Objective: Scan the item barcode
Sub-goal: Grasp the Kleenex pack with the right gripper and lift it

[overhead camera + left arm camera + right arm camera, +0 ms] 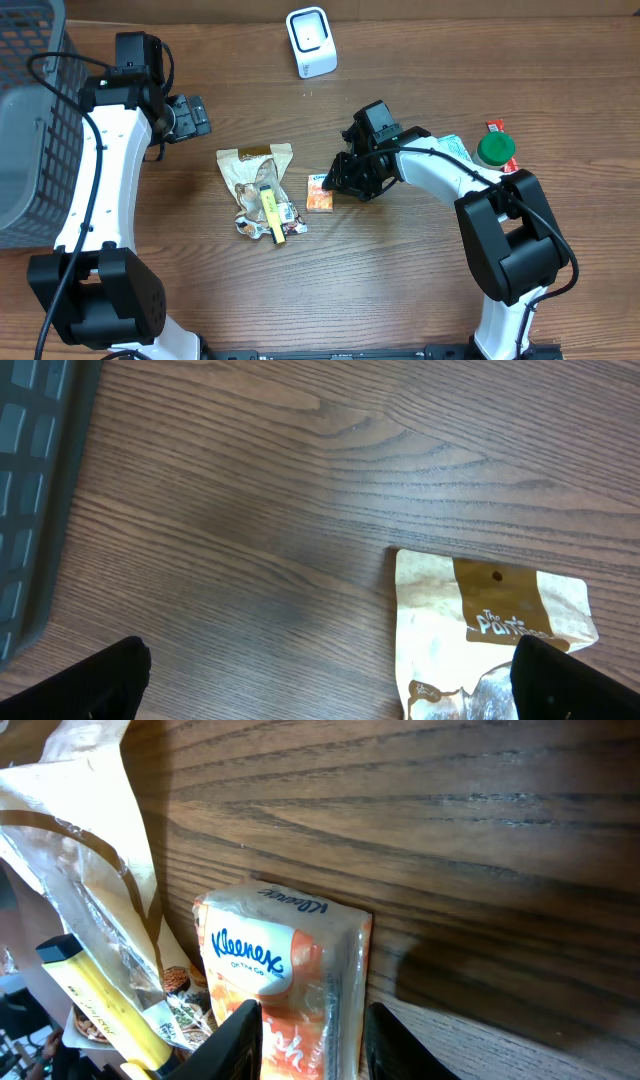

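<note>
An orange Kleenex tissue pack [319,193] lies flat on the wooden table, its logo showing in the right wrist view [280,970]. My right gripper [338,185] reaches down over it, and its two black fingers are open, the left one over the pack's face. The white barcode scanner [311,41] stands at the table's back edge, well away from the pack. Far to the left, my left gripper [195,115] hovers open [330,670] above bare wood with nothing between its fingers.
A brown snack bag [255,170] and a yellow marker [272,213] lie just left of the pack. A grey basket [30,120] fills the far left. A green-lidded bottle [494,149], a red packet [495,127] and a teal package [452,146] sit on the right.
</note>
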You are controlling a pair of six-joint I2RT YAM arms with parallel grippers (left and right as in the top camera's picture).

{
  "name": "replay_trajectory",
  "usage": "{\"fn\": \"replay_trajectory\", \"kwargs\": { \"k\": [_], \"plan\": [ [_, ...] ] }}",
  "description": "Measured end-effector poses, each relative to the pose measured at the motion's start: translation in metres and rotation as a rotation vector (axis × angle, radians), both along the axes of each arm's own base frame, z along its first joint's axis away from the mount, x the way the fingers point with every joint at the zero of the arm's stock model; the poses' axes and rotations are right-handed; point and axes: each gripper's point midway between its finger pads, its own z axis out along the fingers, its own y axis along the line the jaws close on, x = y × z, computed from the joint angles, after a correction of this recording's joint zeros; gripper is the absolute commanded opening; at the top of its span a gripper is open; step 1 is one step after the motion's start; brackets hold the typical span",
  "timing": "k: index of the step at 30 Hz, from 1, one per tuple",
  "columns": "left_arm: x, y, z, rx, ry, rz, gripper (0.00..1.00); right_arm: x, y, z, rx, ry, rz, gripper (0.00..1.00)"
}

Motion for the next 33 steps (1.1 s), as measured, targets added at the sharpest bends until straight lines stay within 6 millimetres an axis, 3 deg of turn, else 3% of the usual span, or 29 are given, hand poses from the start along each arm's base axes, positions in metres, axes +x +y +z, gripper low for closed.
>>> {"fn": "replay_trajectory", "kwargs": {
  "k": [6, 10, 17, 25, 33],
  "plan": [
    [0.000, 0.000, 0.000, 0.000, 0.000, 0.000, 1.00, -0.002, 0.006, 0.000, -0.004, -0.013, 0.016, 0.34],
    [0.000, 0.000, 0.000, 0.000, 0.000, 0.000, 1.00, -0.008, 0.014, -0.001, -0.009, -0.024, 0.043, 0.22],
    [0.000, 0.000, 0.000, 0.000, 0.000, 0.000, 1.00, -0.013, 0.016, -0.002, -0.016, -0.013, 0.053, 0.28],
    [0.000, 0.000, 0.000, 0.000, 0.000, 0.000, 1.00, -0.010, 0.006, -0.001, -0.006, 0.018, 0.026, 0.26],
    [0.000, 0.000, 0.000, 0.000, 0.000, 0.000, 1.00, -0.016, 0.015, -0.002, -0.008, 0.011, 0.053, 0.29]
  ]
}}
